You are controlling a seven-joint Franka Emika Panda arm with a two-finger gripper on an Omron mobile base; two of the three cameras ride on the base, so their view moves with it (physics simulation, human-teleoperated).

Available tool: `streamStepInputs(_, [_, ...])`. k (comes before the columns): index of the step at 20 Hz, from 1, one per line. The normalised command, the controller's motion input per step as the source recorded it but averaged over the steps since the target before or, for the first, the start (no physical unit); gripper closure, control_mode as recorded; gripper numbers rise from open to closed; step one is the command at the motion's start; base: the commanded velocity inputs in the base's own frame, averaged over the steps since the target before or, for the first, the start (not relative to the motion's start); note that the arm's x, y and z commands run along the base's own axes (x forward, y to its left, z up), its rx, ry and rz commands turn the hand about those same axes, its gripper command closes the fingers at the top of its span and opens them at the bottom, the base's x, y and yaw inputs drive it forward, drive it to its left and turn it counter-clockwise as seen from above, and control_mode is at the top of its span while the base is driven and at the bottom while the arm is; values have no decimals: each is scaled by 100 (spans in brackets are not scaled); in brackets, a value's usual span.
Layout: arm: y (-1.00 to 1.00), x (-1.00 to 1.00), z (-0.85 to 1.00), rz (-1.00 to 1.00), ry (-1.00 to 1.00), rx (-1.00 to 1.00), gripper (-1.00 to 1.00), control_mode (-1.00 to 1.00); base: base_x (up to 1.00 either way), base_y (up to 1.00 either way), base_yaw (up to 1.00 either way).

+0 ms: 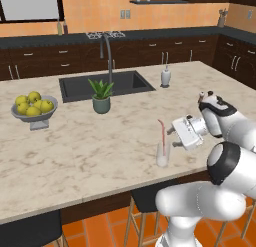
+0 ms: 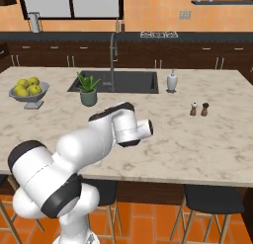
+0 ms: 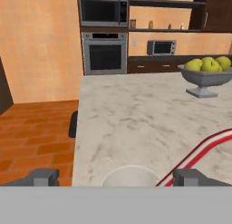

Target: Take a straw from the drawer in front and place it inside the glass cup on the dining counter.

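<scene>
Beige marble with light brown veining is spreading across the kitchen's wide dining tabletop (image 1: 75, 151), where a dark sink is sitting at the far side. Near the front edge, towards the right, a small clear cylindrical glass cup (image 1: 162, 155) is standing upright, and a thin red-pink and white striped straw (image 1: 162, 136) is already leaning inside it, its bent tip rising well above the rim. The white arm's two-finger tool (image 1: 172, 130) is hovering just beside the straw's upper part, its fingers spread wide and pinching nothing; from the hand camera the cup's rim (image 3: 130, 175) is lying between the two dark tips while the straw (image 3: 199, 157) is slanting off to the right. The straw is looking very light, narrow and easily crushed or flicked, so any regrasp would best be a gentle pinch on the straight middle section. The glass is looking slippery, fragile and easy to tip; a knock from the tool could topple both. A grey bowl of yellow-green fruit (image 1: 33, 109) is sitting at far left.
</scene>
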Motion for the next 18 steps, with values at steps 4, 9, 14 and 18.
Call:
streamStepInputs(4, [0, 0, 31, 0, 0, -5, -100, -100, 0, 0, 0])
streamStepInputs(9, [0, 0, 22, 0, 0, -5, -100, -100, 0, 0, 0])
streamStepInputs(14, [0, 6, 8, 0, 0, -2, -100, -100, 0, 0, 0])
streamStepInputs(18, [0, 13, 0, 0, 2, 0, -100, -100, 0, 0, 0])
